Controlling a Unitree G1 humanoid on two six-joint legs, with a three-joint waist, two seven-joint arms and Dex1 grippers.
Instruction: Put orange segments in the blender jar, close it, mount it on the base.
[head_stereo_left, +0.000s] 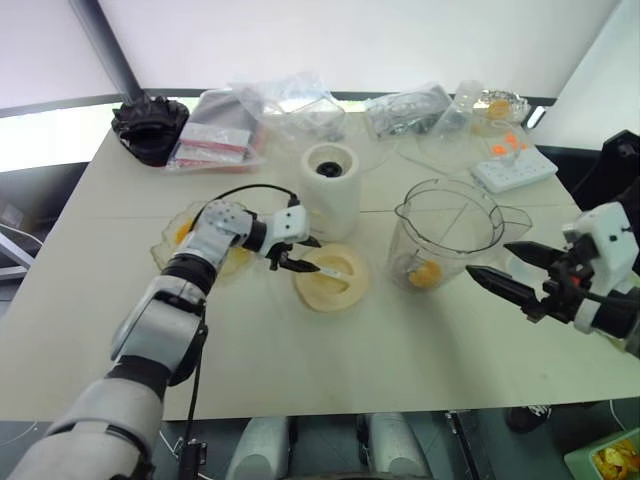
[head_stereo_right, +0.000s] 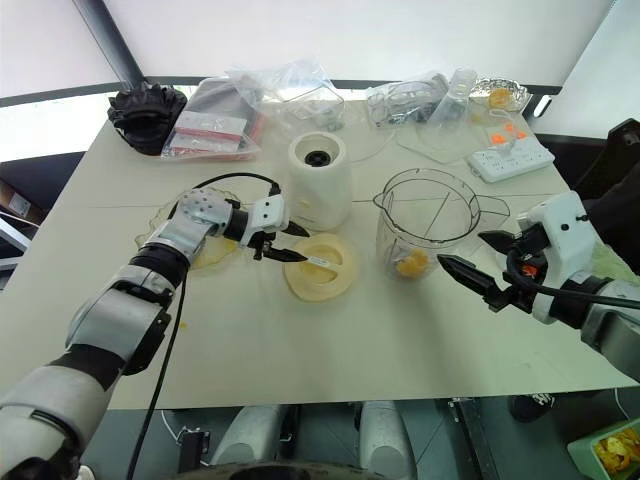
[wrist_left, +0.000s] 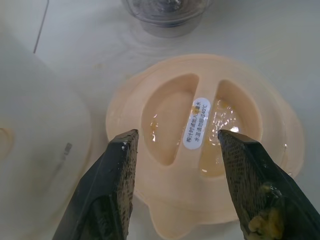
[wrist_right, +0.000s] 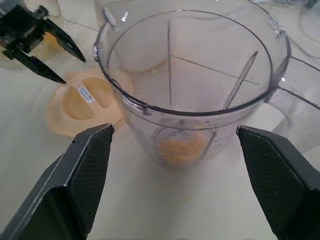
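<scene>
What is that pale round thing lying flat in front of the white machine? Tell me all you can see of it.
It is the lid: a flat, round, cream, plastic-looking disc with a small tab on its rim. Two half-moon hollows flank a raised bar across the middle, which bears a small white label. It lies on the table, in front of the base and to the left of the blender jar. The left gripper hovers open over it.

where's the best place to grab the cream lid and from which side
Probably the raised bar across the middle of the lid, the one carrying the small white label. The lid lies flat on the table with a scooped recess either side of that bar, leaving room for one finger in each. Come from above, fingers straddling the bar. The left pincer is open and lined up that way already.
</scene>
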